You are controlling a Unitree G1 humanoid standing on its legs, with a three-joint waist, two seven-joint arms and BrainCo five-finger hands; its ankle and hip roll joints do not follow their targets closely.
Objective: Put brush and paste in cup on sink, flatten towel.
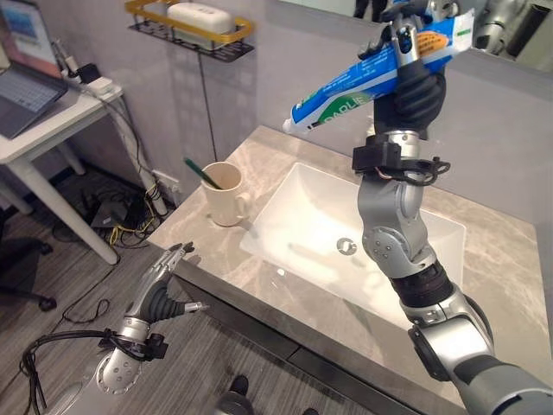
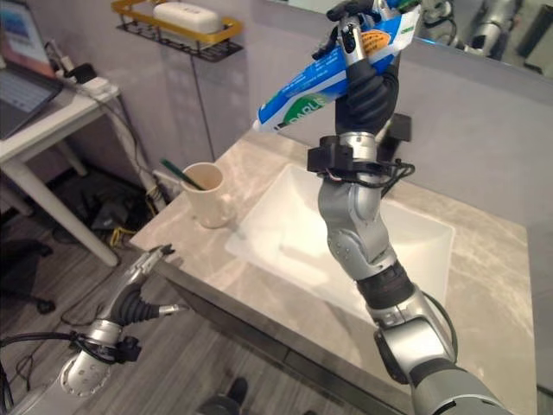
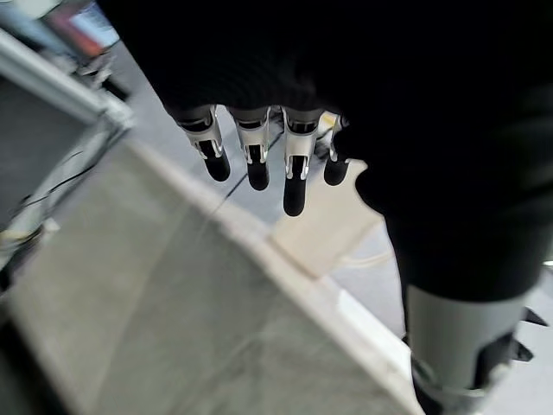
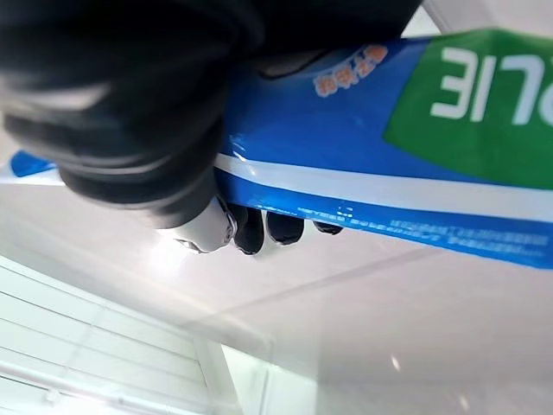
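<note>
Grey marble sink surface: green-handled brush already in cream ceramic cup. Right hand fingers clenched round blue-green paste tube, raised high, not yet in cup. Left hand fingers relaxed, low beside surface edge. Towel not seen.

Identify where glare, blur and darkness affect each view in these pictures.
Eye views: a small glint on the basin. Left wrist view: counter and cup blurred, the hand cover dark. Right wrist view: bright glare beside the hand, paste print soft.

We saw a black and gold wire wall shelf holding a white soap-like block, and an open grey laptop on a white desk.
</note>
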